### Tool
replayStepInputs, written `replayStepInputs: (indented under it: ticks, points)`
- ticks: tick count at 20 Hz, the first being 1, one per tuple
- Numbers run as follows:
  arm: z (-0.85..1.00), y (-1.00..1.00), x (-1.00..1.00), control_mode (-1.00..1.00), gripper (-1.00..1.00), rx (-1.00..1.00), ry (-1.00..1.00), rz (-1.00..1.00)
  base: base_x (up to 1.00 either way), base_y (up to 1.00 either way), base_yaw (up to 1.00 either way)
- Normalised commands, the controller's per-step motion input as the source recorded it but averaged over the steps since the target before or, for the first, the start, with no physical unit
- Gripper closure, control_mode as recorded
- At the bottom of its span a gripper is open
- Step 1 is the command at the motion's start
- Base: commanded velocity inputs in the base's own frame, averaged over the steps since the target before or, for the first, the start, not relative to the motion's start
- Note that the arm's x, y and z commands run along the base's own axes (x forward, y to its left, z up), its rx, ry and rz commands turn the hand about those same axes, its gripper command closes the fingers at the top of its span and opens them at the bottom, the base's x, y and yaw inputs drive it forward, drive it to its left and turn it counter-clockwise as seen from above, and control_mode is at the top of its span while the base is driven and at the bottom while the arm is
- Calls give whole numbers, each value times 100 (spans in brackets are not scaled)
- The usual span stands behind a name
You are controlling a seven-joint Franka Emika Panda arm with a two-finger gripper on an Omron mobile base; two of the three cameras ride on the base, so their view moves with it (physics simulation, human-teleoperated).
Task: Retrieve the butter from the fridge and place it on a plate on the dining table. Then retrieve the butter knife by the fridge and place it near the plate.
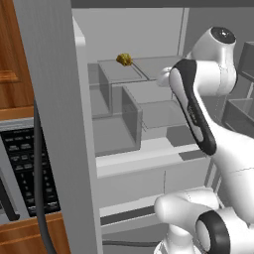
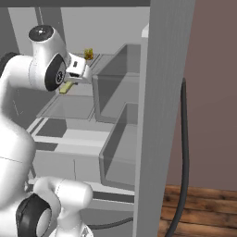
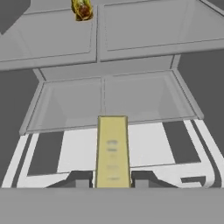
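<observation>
The fridge (image 1: 54, 99) stands open, and my arm reaches in over its grey shelves (image 3: 105, 100). My gripper (image 3: 112, 180) is shut on the butter (image 3: 113, 148), an olive-yellow stick that juts forward between the two dark fingertips. From the right base view the butter (image 2: 65, 88) hangs below the white hand, with the gripper (image 2: 71, 82) above the middle shelf (image 2: 69, 106). In the left base view my own forearm hides the hand. The plate, the dining table and the butter knife are out of view.
A small yellow-brown food item (image 1: 124, 59) (image 2: 88, 54) (image 3: 82, 9) lies on the upper shelf at the back. Clear bins (image 2: 115, 83) line the open door (image 2: 162, 92). A microwave panel (image 1: 25, 168) and wooden cabinets sit at the left.
</observation>
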Motion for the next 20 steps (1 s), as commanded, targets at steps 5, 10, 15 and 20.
replayStepInputs:
  ticks: [5,10,15,20]
  points:
    - [0,1,-97,-100,100,0,2,0,0,0,0]
    - [-9,1,-93,-100,100,0,5,-5,0,0,0]
    - [-19,6,-91,-100,100,-1,4,-1,0,0,0]
    - [-27,0,-18,-100,100,-1,9,0,0,0,0]
